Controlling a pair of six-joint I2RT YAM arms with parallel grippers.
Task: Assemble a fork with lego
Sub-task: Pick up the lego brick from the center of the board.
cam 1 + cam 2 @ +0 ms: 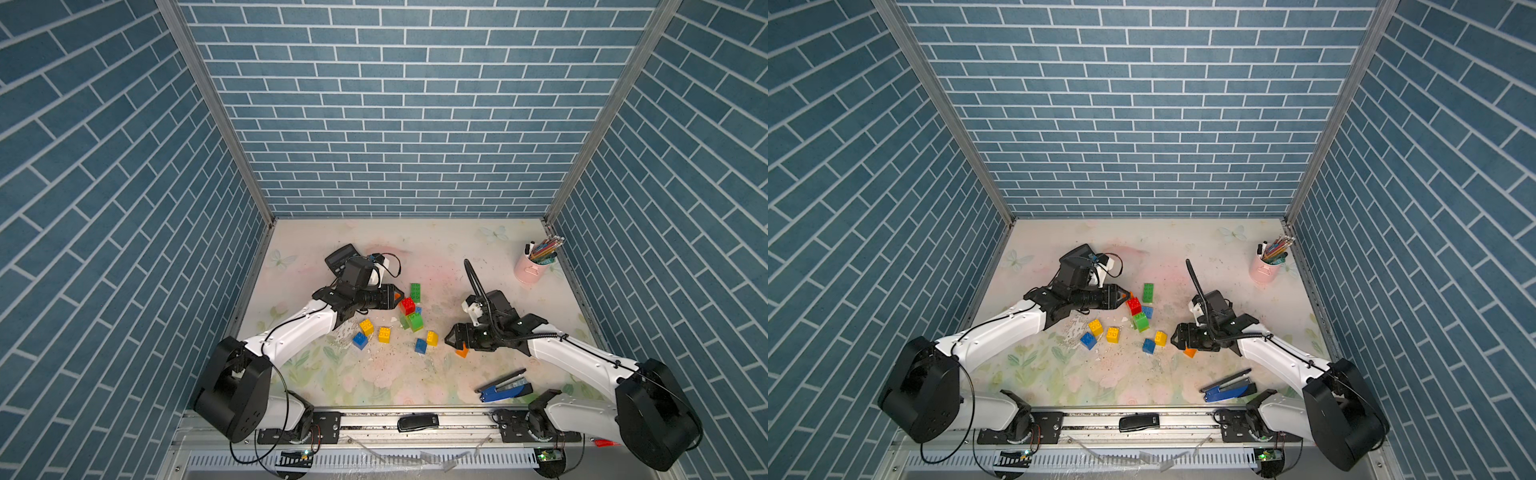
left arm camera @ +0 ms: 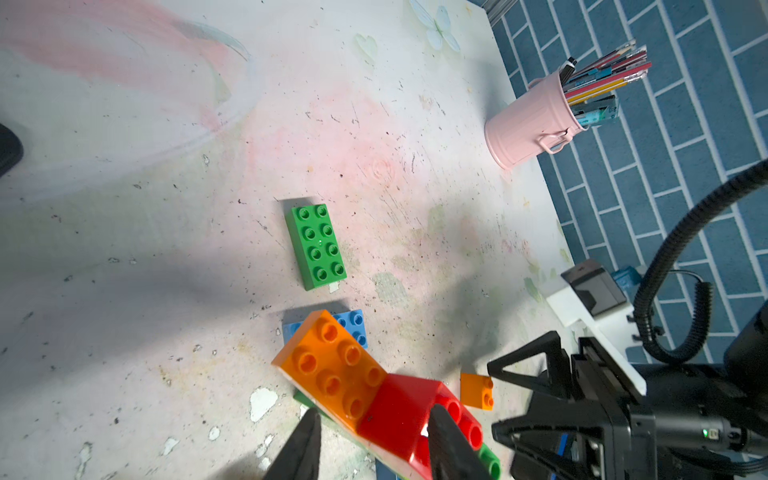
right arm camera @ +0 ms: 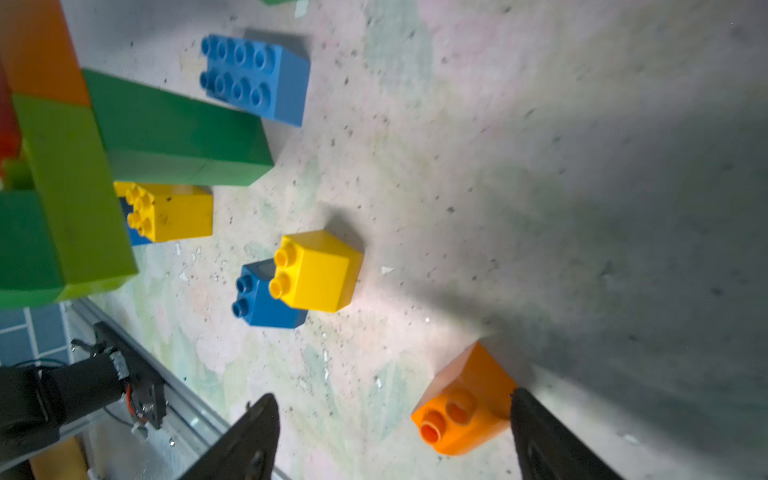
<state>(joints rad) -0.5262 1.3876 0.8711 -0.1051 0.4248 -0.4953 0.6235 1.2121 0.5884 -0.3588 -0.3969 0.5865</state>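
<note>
Beside one loose green brick (image 1: 415, 291), my left tool (image 1: 396, 296) pinches one orange-red-green stack (image 2: 332, 365); my right tool (image 3: 390, 419) spread, above one orange brick (image 3: 461, 407); nearby three yellow bricks (image 1: 385, 334), three blue bricks (image 1: 360, 340).

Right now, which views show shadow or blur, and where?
Right wrist view: a broad dark shadow covers the table beside the small orange brick; the close green bricks look slightly soft. Left wrist view: the green oblong brick is sharp and brightly lit, the red brick too, grey shadow bands around them. Both top views: even light, no glare.
</note>
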